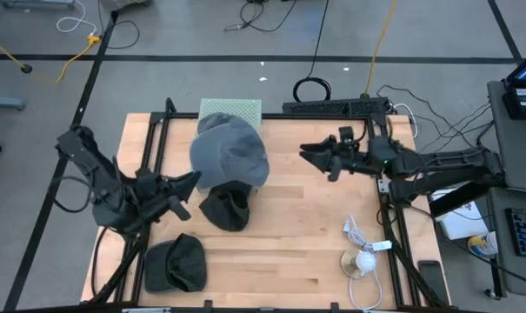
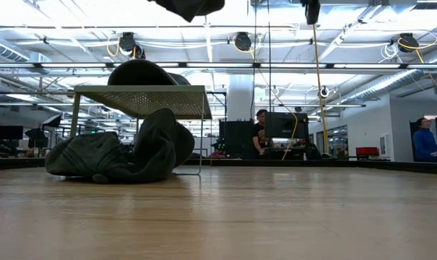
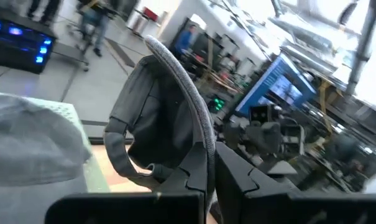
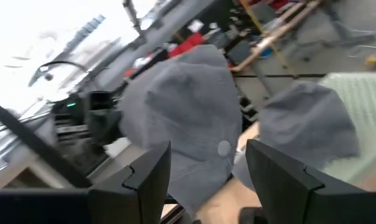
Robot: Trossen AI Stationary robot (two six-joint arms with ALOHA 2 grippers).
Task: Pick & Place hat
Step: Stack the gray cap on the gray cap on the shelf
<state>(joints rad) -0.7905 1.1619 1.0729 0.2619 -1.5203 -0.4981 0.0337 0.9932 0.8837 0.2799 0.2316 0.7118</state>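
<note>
Hanging grey cap [image 1: 232,156], brim clamped in left gripper [image 1: 193,181]

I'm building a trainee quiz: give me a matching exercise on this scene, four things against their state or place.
1 left end effector
2 right end effector
3 green rack
4 white cable

a open, holding nothing
b lies on the table, right side
c shut on a grey hat
d carries another grey hat

Pairs: 1-c, 2-a, 3-d, 4-b
</note>
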